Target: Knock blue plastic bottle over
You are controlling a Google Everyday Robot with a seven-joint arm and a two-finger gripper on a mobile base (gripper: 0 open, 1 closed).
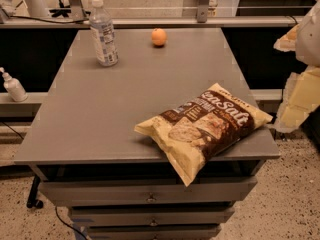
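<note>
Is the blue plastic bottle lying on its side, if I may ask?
No, the blue plastic bottle stands upright at the table's back left, the gripper far off at the right.

The gripper [299, 100] hangs at the view's right edge, raised and held off to the side (only pale, cream-coloured parts show), with the white arm [311, 31] just above it

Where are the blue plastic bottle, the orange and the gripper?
blue plastic bottle [104, 36]: camera view, on its printed label.
orange [159, 37]: camera view, on its middle.
gripper [295, 101]: camera view, on its pale body at the picture's right edge.
</note>
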